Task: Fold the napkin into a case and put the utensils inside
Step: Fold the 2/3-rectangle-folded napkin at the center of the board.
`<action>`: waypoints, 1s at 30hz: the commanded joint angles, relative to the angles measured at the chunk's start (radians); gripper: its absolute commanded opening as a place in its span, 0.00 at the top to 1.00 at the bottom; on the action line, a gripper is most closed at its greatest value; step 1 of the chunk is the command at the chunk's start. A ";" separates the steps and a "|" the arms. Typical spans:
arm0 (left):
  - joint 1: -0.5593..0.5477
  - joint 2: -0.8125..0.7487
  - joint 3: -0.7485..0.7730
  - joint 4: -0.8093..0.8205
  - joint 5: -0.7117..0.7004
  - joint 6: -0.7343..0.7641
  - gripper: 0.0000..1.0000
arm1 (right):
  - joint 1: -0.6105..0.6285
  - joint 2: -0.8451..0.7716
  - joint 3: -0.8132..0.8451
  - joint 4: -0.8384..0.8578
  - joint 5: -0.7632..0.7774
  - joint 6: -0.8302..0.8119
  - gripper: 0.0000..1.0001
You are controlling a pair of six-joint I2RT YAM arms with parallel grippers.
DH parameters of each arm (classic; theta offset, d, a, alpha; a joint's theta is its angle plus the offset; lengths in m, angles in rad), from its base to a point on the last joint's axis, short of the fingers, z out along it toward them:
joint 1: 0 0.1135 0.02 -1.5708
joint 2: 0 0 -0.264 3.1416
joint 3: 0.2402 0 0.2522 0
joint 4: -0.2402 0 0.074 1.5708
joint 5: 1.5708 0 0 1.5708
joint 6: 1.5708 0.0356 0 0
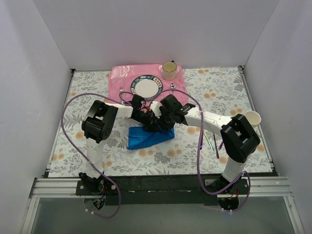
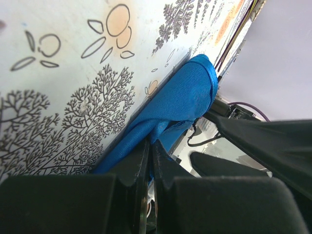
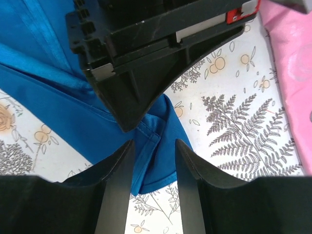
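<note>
Just below both wrists, bent inward and nearly touching, lies the napkin [image 1: 146, 138]. The left gripper [image 2: 150, 144] is clamped on its fold; the right gripper [image 3: 153, 146] straddles a corner, jaws parted, gripping nothing.

The left arm [image 1: 100, 124] and right arm [image 1: 239, 139] are white tubes with chunky black joints. A thin purple cable [image 1: 70, 105] loops along each. The right gripper [image 3: 153, 146] has two flat black fingers [image 3: 117, 185]. One black block has a red patch [image 3: 238, 13].
</note>
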 commanded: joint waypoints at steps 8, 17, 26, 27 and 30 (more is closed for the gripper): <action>0.013 0.014 -0.008 -0.014 -0.040 0.019 1.00 | 0.005 0.071 -0.018 0.054 0.068 -0.043 0.59; 0.017 -0.002 -0.020 0.008 -0.017 -0.001 0.94 | 0.000 0.098 -0.032 0.055 0.070 -0.049 0.95; 0.040 -0.087 -0.050 -0.032 0.011 0.013 0.69 | -0.014 0.083 -0.059 0.078 0.058 -0.059 0.99; 0.040 -0.097 -0.052 -0.046 0.012 0.029 0.68 | -0.015 0.083 -0.062 0.083 0.056 -0.059 0.99; 0.047 -0.126 -0.067 -0.109 0.012 0.077 0.66 | -0.018 0.078 -0.066 0.086 0.048 -0.057 0.99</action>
